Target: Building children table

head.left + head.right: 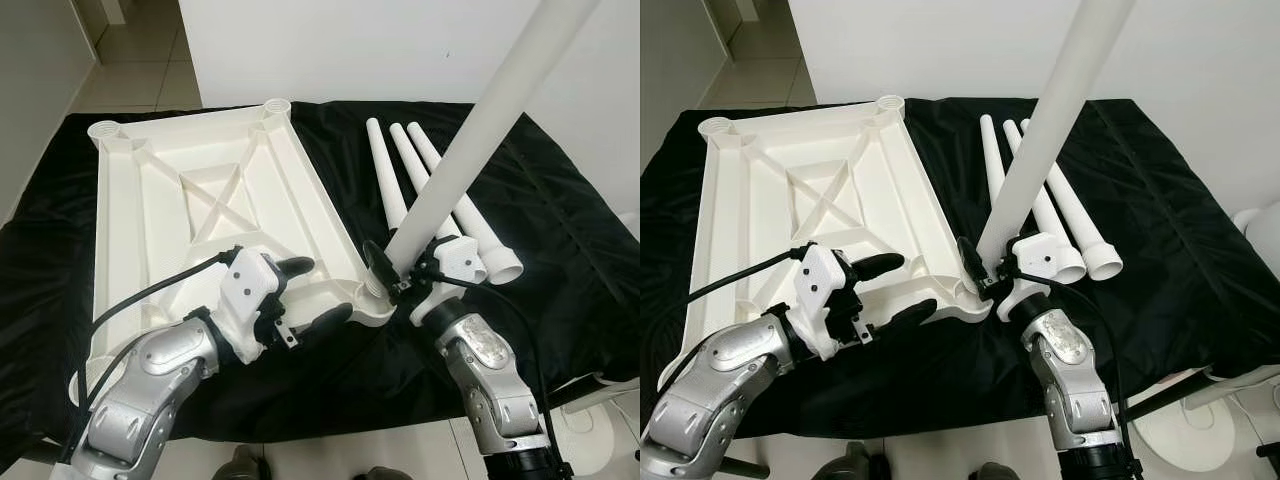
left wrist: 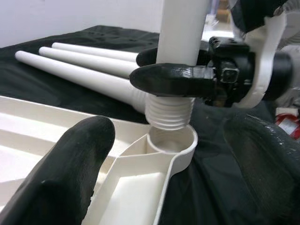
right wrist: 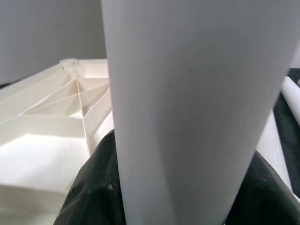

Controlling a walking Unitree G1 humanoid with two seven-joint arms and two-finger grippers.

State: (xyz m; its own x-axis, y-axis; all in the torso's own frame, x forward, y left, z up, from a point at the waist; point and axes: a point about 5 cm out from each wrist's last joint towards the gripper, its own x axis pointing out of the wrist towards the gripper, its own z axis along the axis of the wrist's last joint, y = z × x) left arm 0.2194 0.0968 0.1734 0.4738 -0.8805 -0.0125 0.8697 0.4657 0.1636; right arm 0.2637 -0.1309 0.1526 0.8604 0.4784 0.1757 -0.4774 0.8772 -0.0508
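Note:
The white table top (image 1: 150, 210) lies upside down on a black cloth, its ribs facing up. My right gripper (image 1: 395, 270) is shut on a white leg (image 1: 480, 130) and holds it upright and slightly tilted. The leg's threaded end (image 2: 168, 110) sits at the mouth of the near right corner socket (image 2: 173, 140), with the whole thread above the rim. My left gripper (image 1: 322, 290) is open beside that corner, one finger (image 2: 70, 159) over the top's front rim. In the right wrist view the leg (image 3: 197, 108) is close up, with the table top (image 3: 42, 140) behind it.
Three more white legs (image 1: 440, 190) lie side by side on the black cloth (image 1: 560, 250), right of the table top. A white wall stands behind. Tiled floor (image 1: 130, 60) shows at the far left, and the cloth's front edge is close to my arms.

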